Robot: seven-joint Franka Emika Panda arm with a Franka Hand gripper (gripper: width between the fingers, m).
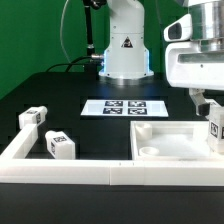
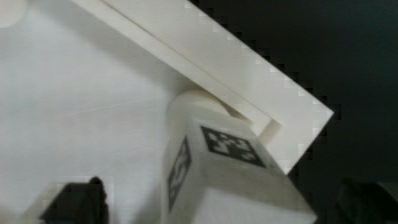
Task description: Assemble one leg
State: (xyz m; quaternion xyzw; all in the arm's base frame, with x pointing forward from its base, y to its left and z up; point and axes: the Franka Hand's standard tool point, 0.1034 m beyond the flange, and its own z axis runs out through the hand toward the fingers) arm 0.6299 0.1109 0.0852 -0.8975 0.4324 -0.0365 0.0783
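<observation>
Wrist view first, and the leg [image 2: 222, 150] fills the lower middle. It's a chunky white block with one black-and-white square tag facing the lens and another tag on the neighbouring face, seen at a slant. It sits right in a corner of the panel [image 2: 89, 100], tucked in where two stretches of raised rim meet. The end effector [image 2: 222, 200] straddles it with fingers [image 2: 79, 198] spread wide: dark tips far out on either side and a clear gap between each tip and the block, so nothing is clamped. Over to the exterior view, where the end effector [image 1: 207, 106] hangs at the exterior view's right. The leg [image 1: 214, 129] stands upright just beneath it at the panel [image 1: 170, 146], partly cut off by the frame edge; the gap at the fingers can't be read from here. What this view adds is a second leg [image 1: 33, 117] and a third leg [image 1: 60, 143], loose on the black worktop [image 1: 70, 95] at the exterior view's left, well apart from the panel. The marker board [image 1: 125, 107] lies flat between the panel and the arm's base [image 1: 125, 50].
</observation>
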